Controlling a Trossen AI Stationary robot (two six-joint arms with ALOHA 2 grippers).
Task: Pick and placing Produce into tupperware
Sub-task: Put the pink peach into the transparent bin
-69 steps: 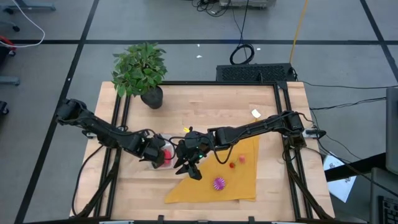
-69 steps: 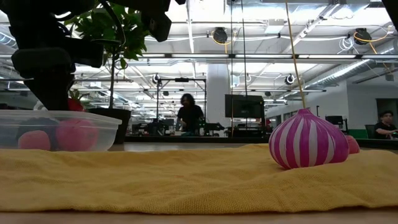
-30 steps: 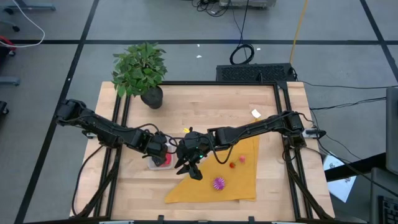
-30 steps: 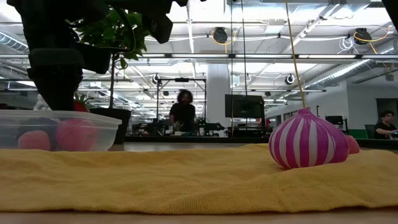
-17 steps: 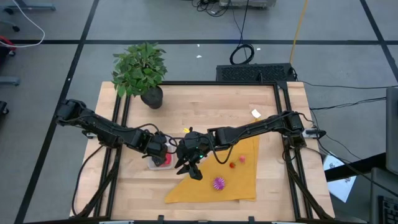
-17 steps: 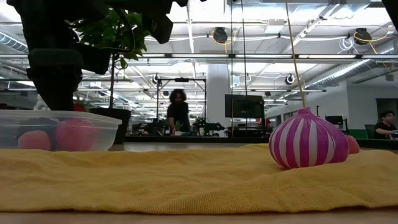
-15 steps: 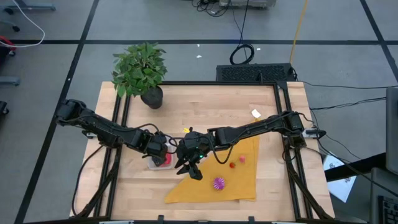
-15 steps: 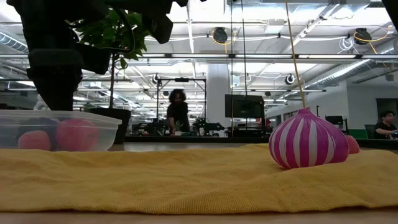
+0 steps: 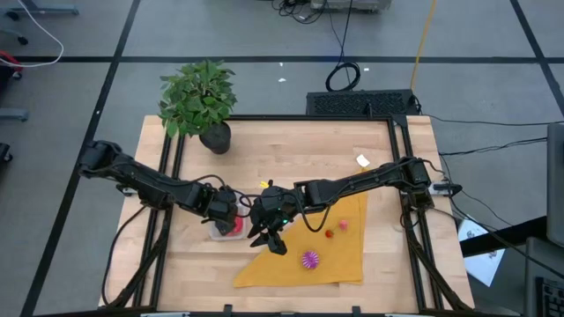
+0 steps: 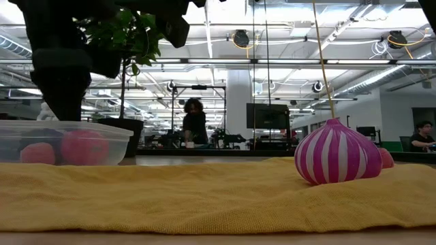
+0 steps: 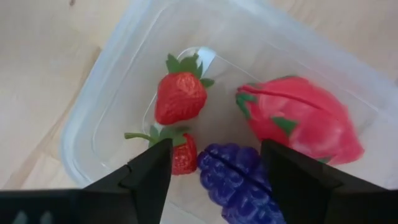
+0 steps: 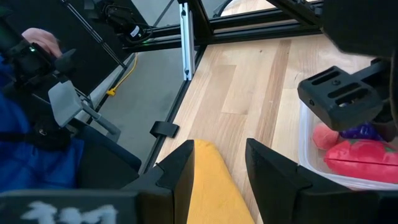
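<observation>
The left gripper point(image 11: 214, 171) hangs right over the small clear plastic rectangular box point(image 11: 93, 134), fingers spread wide with nothing between them. In the box sit two little red toy strawberries with green tops point(image 11: 180, 96), a purple toy grape bunch point(image 11: 239, 180) and a bigger pinkish-red toy fruit with green flecks point(image 11: 298, 118) (looks like a dragon fruit to me). From above, the box point(image 9: 227, 231) sits on the wooden table point(image 9: 291, 145) just off the left corner of the mustard-yellow triangular cloth point(image 9: 339, 255).

The right gripper point(image 12: 219, 163) is parked just beside the box over the cloth's edge, fingers apart and holding nothing.

Out on the cloth there's a magenta-and-white striped bulb-shaped toy point(image 10: 337, 153) sitting by itself, plus two small red and pink toy pieces point(image 9: 335, 230) farther toward the right side. The leafy green potted plant point(image 9: 201, 101) stands at the table's far left corner, well apart from everything else.
</observation>
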